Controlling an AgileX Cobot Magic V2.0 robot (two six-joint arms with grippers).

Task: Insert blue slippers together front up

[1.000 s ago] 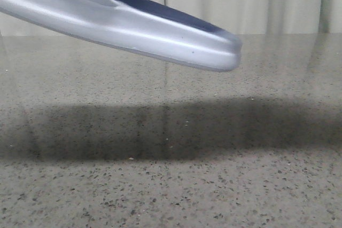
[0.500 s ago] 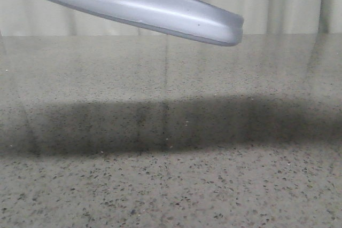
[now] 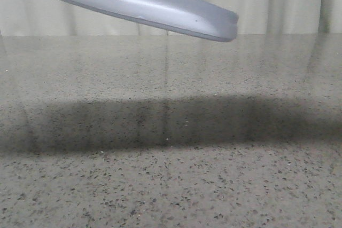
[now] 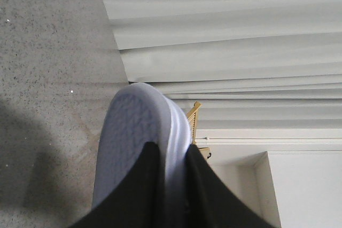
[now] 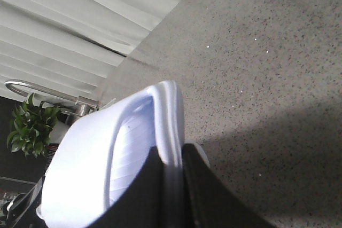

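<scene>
A pale blue-white slipper hangs above the table across the upper left of the front view, its end pointing right; no gripper shows there. In the left wrist view, my left gripper is shut on the thick sole edge of a slipper, whose tread faces the camera. In the right wrist view, my right gripper is shut on the side rim of a slipper, whose ribbed footbed shows. Both slippers are held off the table. Only the right one's strap shows.
The grey speckled table carries a broad dark shadow across its middle. A pale curtain hangs behind its far edge. A green plant stands beyond the table, and a wooden object shows past the left slipper.
In the front view the slipper has risen towards the top edge. The second slipper and the dark gap between the two have passed out of view above.
</scene>
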